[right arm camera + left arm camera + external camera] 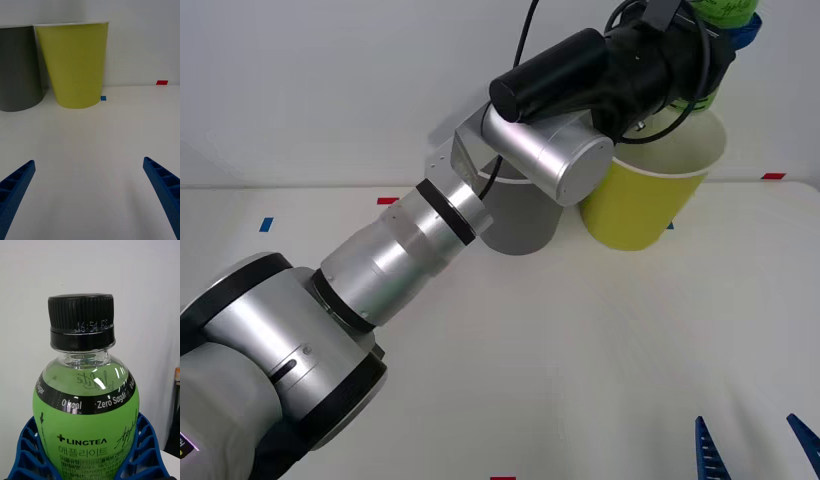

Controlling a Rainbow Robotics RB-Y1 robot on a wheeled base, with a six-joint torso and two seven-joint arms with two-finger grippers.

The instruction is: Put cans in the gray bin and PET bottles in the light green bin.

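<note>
Left claw (90,465) clamps the green PET bottle (88,420) at its belly, high over the light green bin (650,205) at far right. Looks light, smooth, slightly squashy; belly hold suits. Right claw (90,195) spread wide, near bench (97,142).

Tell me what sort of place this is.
Likely a robot lab test bench: a white table with coloured tape marks, a bare wall, a gray bin and green bin, and the left gripper holding a bottle.
</note>
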